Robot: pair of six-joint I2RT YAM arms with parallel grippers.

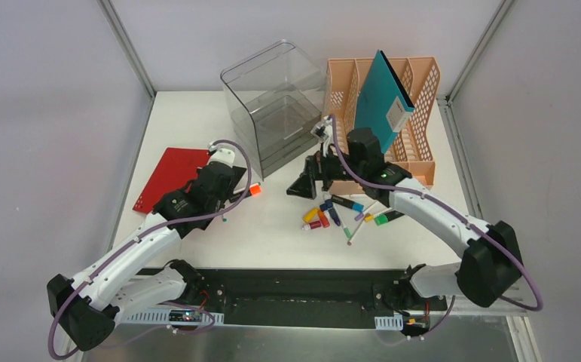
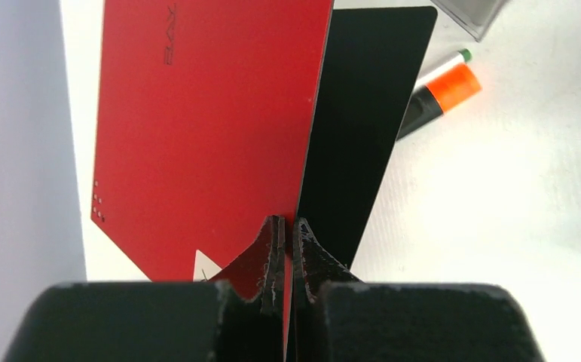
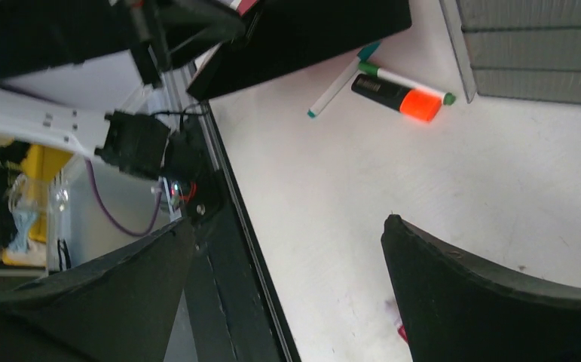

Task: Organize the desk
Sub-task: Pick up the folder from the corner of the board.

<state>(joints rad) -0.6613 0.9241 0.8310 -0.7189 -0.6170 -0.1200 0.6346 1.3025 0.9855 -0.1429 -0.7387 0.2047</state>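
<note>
Left gripper [image 2: 287, 235] is pinched tight on the red folder's [image 2: 204, 128] edge, 9 o'clock side of the desk [image 1: 272, 230]. Right gripper [image 3: 287, 290] gapes wide and empty over open mid-desk.

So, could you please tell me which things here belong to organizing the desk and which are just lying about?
Job: red folder in the shut left gripper; orange highlighter; loose markers on the desk; peach file rack; clear plastic box.
Just there: teal book already standing in the rack; purple cables; aluminium rails.
</note>
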